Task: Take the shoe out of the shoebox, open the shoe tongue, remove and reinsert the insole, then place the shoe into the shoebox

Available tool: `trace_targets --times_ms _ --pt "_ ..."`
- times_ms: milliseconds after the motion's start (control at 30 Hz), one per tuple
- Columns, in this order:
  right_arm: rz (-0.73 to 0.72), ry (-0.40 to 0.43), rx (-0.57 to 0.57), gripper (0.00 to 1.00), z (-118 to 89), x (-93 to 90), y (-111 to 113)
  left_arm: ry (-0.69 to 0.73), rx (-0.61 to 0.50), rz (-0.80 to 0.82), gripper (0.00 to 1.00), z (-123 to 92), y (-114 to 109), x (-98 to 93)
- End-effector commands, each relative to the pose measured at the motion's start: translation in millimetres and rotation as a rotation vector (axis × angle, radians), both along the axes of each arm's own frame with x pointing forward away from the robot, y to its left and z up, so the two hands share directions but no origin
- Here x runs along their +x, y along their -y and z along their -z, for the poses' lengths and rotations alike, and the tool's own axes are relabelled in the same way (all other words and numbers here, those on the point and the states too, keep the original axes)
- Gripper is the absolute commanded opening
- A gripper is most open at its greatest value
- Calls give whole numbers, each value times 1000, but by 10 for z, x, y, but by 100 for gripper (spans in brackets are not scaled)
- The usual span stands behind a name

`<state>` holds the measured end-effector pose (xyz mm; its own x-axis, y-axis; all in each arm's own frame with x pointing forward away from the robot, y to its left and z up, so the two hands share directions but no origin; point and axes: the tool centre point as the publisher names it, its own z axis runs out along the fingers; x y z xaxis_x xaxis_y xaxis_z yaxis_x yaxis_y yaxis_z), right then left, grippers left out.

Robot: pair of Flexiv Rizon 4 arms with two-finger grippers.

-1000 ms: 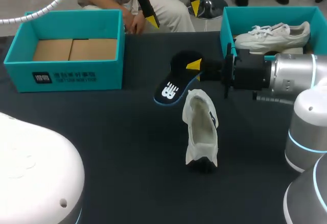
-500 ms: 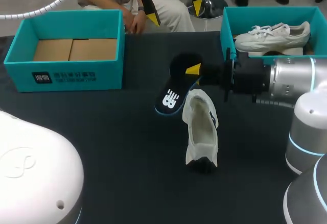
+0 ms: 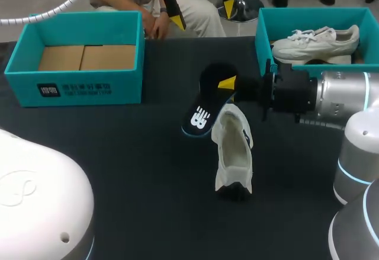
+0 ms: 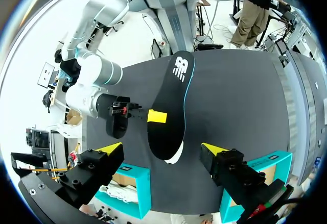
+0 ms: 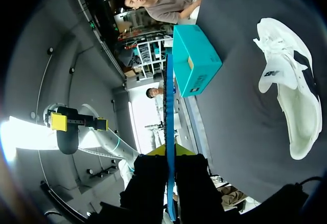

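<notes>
On the dark tabletop (image 3: 118,171), apart from the empty teal shoebox (image 3: 83,88): white shoe (image 3: 234,153), tongue open, inside bare. Seemingly done: taking out, opening, removing the insole (image 3: 207,109). Left to do: reinserting, boxing. Right tool (image 3: 228,87) clamped on the black insole, near the shoe; left tool (image 4: 161,149) apart, holding nothing. White print on the shoebox wall, white logo on the insole, not read out here.

Open table (image 3: 154,171) between left shoebox (image 3: 83,88) and shoe (image 3: 234,153), insole (image 3: 207,109) crowding shoe's far end, right shoebox (image 3: 290,20) behind
</notes>
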<state>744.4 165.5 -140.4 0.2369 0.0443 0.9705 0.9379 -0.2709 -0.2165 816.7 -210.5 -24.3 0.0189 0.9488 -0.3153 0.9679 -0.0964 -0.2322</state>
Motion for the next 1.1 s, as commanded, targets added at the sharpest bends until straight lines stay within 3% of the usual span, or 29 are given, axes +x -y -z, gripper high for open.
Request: trace_targets --times_ms 33,400,800,1100 --pt "2 -1 -3 0 -2 -8 -6 2 2 0 100 -1 -5 3" --pt "2 -1 -3 0 -2 -8 -6 2 2 0 100 -1 -5 3" --pt "2 -1 -3 0 -2 -8 -6 26 -587 -89 100 59 -463 -243" --pt "2 -1 -3 0 -2 -8 -6 2 -868 -182 100 212 -729 -372"
